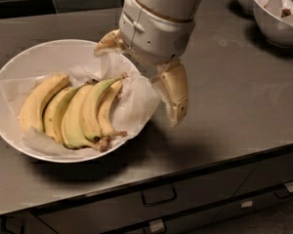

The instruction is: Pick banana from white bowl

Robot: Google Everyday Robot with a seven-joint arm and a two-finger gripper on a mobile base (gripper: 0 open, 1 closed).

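Note:
The white bowl sits on the left of the grey counter, lined with crumpled white paper and holding several bananas. The banana with the green-tinged upper part and long narrow stem lies right of the middle, its dark tip toward the front. A thinner yellow banana lies just right of it. My gripper hangs over the bowl's right rim, above the paper and just right of the banana's stem. It is open and empty, one finger over the bowl's back rim and the other outside the bowl.
Two smaller white bowls stand at the counter's back right corner. The counter's front edge runs along the bottom, with drawers and handles below. A dark tiled wall closes the back.

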